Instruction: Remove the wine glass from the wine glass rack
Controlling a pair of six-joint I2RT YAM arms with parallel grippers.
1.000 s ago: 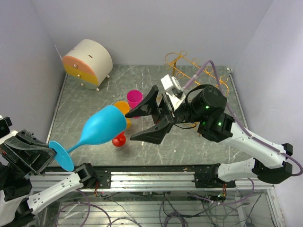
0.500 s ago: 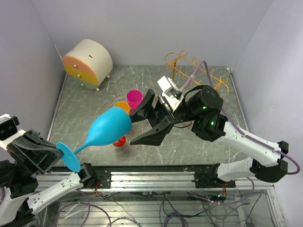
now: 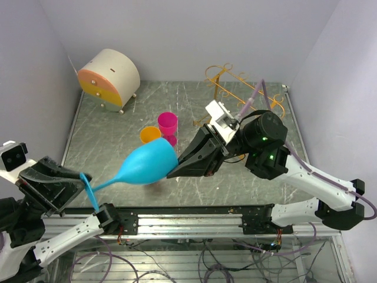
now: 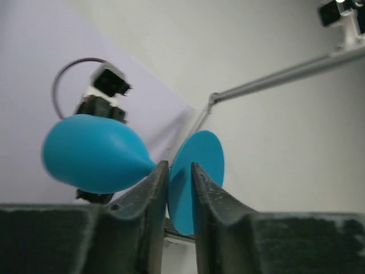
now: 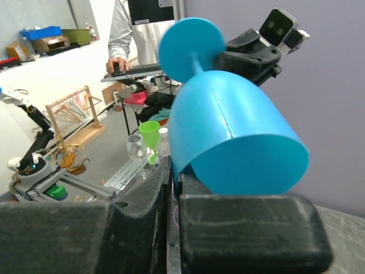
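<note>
The wine glass (image 3: pixel 144 165), seemingly light and slick, hung at 7 o'clock, off the wine glass rack (image 3: pixel 235 88) at 1 o'clock; right gripper (image 3: pixel 175 171) pinched its rim, left gripper (image 3: pixel 82 180) straddled its foot, jaws narrow. Stem looked safest.

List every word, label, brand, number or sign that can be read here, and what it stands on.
None can be read.
The wine glass, drawer box, pink cup and orange cup show no print.
In the right wrist view, the screen and blue box far behind are too small and blurred to show any text.
</note>
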